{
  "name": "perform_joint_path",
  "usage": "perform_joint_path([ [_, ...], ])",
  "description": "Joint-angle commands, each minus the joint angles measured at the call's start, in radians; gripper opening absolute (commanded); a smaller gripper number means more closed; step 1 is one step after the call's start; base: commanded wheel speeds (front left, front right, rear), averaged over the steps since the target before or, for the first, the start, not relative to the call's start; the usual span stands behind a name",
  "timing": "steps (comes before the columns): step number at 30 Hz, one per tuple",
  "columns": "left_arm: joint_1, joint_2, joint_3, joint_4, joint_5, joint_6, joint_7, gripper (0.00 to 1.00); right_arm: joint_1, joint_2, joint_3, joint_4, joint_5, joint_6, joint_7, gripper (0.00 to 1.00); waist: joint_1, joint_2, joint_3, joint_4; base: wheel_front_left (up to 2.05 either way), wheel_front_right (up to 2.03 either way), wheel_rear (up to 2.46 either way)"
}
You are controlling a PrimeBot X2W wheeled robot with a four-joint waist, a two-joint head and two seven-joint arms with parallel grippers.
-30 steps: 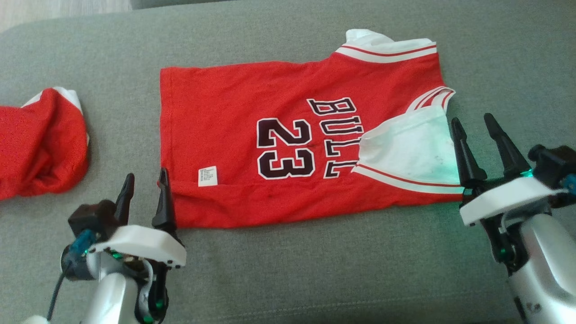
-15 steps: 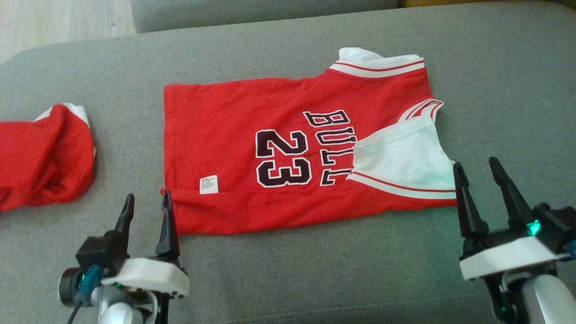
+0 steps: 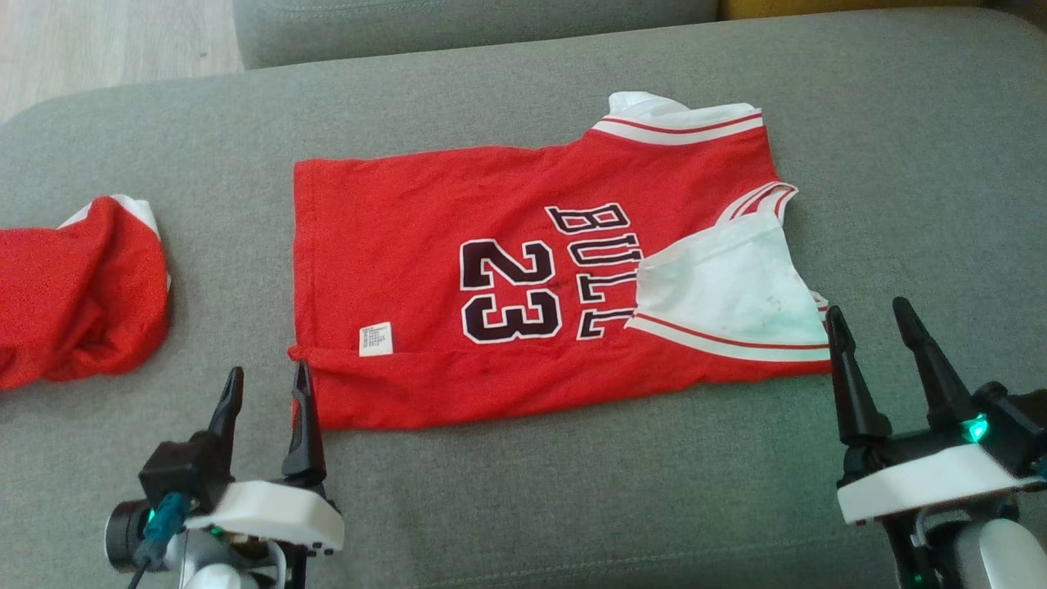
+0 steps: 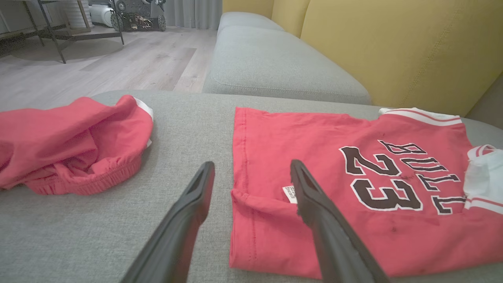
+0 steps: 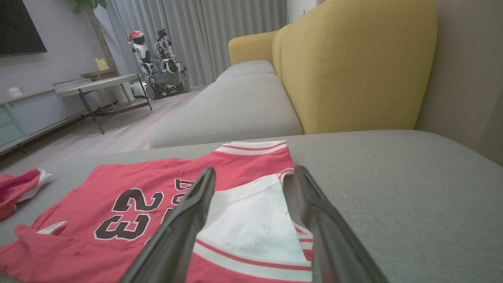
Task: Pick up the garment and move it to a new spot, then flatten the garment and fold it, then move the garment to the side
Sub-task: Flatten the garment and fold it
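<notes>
I had left gripper [image 3: 269, 370] and right gripper [image 3: 867, 307] wide open, both empty; jersey [image 3: 507, 245] lay flat between them, near both.

We log the jersey [image 3: 409, 245] flat on the sofa cushion [image 3: 572, 507]. Left of jersey, apart: bunched shorts [image 3: 74, 294]. At its front-left corner, left pincer [image 3: 270, 370]; front-right corner, right pincer [image 3: 866, 307].

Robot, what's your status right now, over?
Left gripper, right gripper open, empty, beside jersey. Jersey flat on couch, near edge folded. Other red garment lies apart, left.
</notes>
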Motion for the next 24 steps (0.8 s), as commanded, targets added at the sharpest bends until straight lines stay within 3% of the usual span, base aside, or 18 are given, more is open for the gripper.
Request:
perform_joint_path([
  [1,-0.017,0.014,0.025,-0.035,-0.002,0.006,0.001,1.00,-0.010,-0.007,0.016,-0.039,-0.002,-0.001,0.001,1.00,0.0000,0.0000,0.002,0.000,0.00,0.00,0.00],
  [12,-0.063,0.027,0.006,-0.024,-0.002,-0.008,0.025,1.00,-0.055,-0.015,0.003,0.006,0.015,-0.001,0.011,1.00,0.0000,0.0000,0.027,0.008,0.00,0.00,0.00],
  [24,-0.204,0.024,-0.010,0.198,-0.077,-0.080,0.136,1.00,-0.238,-0.064,0.038,0.360,0.062,-0.001,0.062,1.00,0.0000,0.0000,0.088,0.019,0.00,0.00,0.00],
])
